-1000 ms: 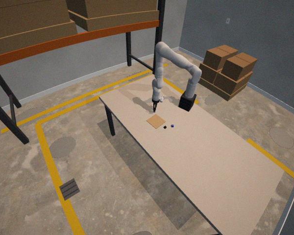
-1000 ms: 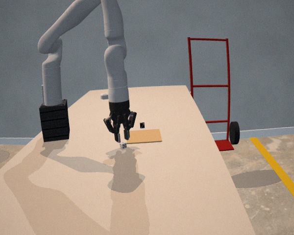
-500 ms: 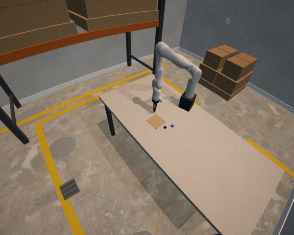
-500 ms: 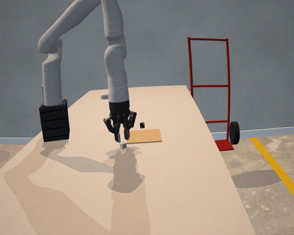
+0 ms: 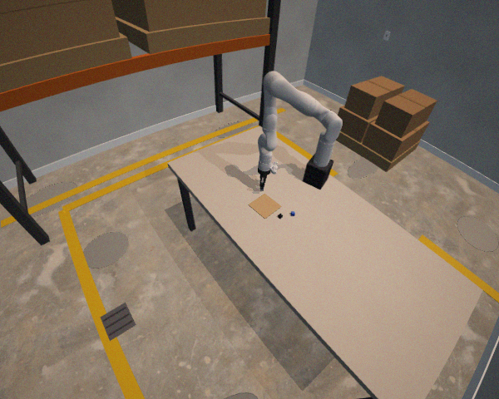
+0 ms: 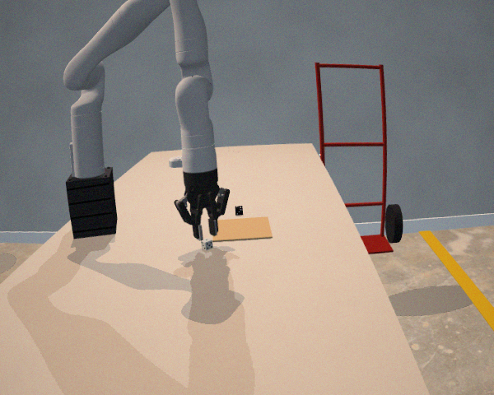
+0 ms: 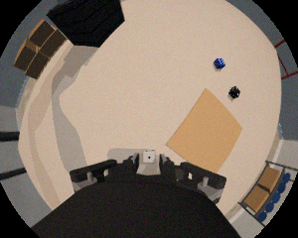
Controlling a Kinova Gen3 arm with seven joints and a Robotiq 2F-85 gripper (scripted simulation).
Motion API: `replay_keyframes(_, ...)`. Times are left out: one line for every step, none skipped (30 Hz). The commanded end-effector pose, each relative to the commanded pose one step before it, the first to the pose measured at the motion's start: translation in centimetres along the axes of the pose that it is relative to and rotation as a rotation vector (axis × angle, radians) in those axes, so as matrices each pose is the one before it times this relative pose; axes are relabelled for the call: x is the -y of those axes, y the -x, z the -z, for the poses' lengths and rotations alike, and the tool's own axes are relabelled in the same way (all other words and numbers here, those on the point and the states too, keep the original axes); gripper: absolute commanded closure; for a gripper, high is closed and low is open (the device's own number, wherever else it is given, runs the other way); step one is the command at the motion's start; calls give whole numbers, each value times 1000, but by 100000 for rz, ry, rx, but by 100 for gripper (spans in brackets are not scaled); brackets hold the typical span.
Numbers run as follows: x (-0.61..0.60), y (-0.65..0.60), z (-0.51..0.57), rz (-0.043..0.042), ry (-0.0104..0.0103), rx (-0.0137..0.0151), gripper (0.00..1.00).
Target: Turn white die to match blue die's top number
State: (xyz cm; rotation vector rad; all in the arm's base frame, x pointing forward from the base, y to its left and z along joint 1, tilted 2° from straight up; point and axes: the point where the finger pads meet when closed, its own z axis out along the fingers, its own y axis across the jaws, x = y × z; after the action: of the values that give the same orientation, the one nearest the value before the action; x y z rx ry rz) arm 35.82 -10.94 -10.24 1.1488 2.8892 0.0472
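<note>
The white die [image 6: 206,244] [image 7: 149,157] lies on the bare table, just off the near edge of the tan mat [image 5: 264,206] [image 6: 247,228] [image 7: 205,131]. My gripper [image 5: 261,187] [image 6: 205,234] [image 7: 149,159] points straight down over the die. Its fingers are part-way closed, with a gap wider than the die, and the tips hang just above the die at either side. The blue die [image 5: 292,213] [image 7: 220,62] and the black die [image 5: 279,215] [image 6: 239,210] [image 7: 234,91] lie on the table beyond the mat's far side. The pips are too small to read.
The arm's black base [image 5: 318,174] [image 6: 90,208] [image 7: 89,14] stands at the table's edge. A small white object lies on the table behind the arm. A red hand truck [image 6: 351,144] stands on the floor beside the table.
</note>
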Motion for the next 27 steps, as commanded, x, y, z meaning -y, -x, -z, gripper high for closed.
replay_keyframes(2,-22,-214,41,-47,-56,65)
replay_keyframes(0,0,-112,0,0,0,65)
replay_keyframes(0,0,-123,0,0,0,65)
replay_keyframes(0,0,-133,0,0,0,65)
replay_keyframes(0,0,-141,0,0,0,65)
replay_keyframes(0,0,-146,0,0,0,65)
replay_keyframes(0,0,-149,0,0,0,65)
replay_keyframes(0,0,-149,0,0,0,65)
replay_keyframes(0,0,-147,0,0,0,65)
replay_keyframes(0,0,-141,0,0,0,65)
replay_keyframes(0,0,0,0,0,0,65)
replay_keyframes(0,0,0,0,0,0,65)
replay_keyframes(0,0,-134,0,0,0,65)
replay_keyframes(0,0,-124,0,0,0,65)
replay_keyframes(0,0,-112,0,0,0,65)
replay_keyframes(0,0,-99,0,0,0,65)
replay_keyframes(0,0,-84,0,0,0,65)
replay_keyframes(0,0,-69,0,0,0,65)
replay_keyframes(0,0,-54,0,0,0,65)
replay_keyframes(0,0,-39,0,0,0,65)
replay_keyframes(0,0,-26,0,0,0,65)
replay_keyframes(0,0,-14,0,0,0,65)
replay_keyframes(0,0,-6,0,0,0,65)
replay_keyframes(0,0,-1,0,0,0,65)
replay_keyframes(0,0,0,0,0,0,65)
replay_keyframes(0,0,0,0,0,0,65)
replay_keyframes(0,0,0,0,0,0,65)
